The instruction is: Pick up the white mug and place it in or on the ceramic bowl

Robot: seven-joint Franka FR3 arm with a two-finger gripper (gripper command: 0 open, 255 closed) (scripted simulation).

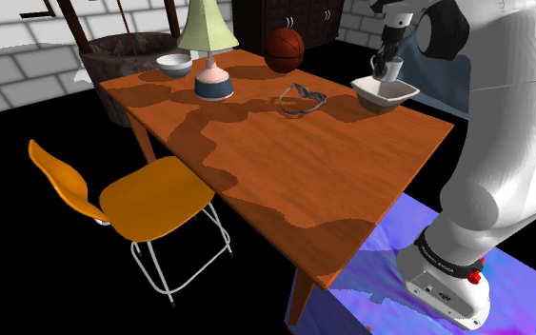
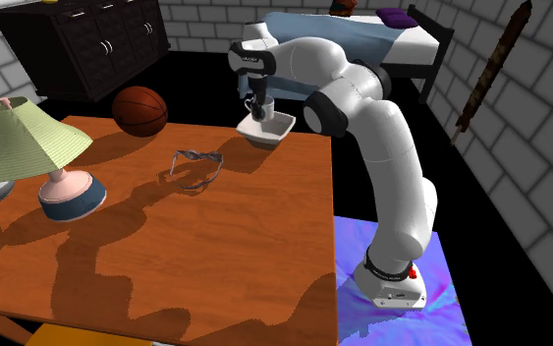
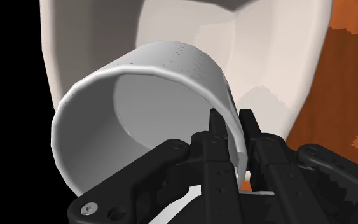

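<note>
My fingers (image 3: 214, 137) are closed on the rim wall of the white mug (image 3: 145, 83), one finger inside the wall and one outside, pinching it thin between them; the mug hangs from my gripper (image 3: 232, 122) with its open mouth turned towards the wrist camera, and its inside shows plain grey.

Just beyond the mug lies the pale hollow of the ceramic bowl (image 3: 190, 25); in the shoulder view the mug sits directly over that bowl, low against its rim, though I cannot tell whether it touches the bowl's inside; the bowl is squarish, white within and darker on its outer wall.

The bowl stands near the far corner of the brown wooden table (image 1: 285, 162), on the side closest to my stand (image 1: 446, 276); further along the table, towards the shoulder view's left, lie a clear pair of glasses (image 1: 299, 100), then a basketball (image 1: 284, 49), a lamp (image 1: 208, 48) with a green shade and a blue base, and a small white bowl (image 1: 174, 65) beside it; an orange chair (image 1: 132, 195) stands at the table's long edge; the second exterior view has a bed (image 2: 353, 34) and a dark dresser (image 2: 87, 39) behind the table.
</note>
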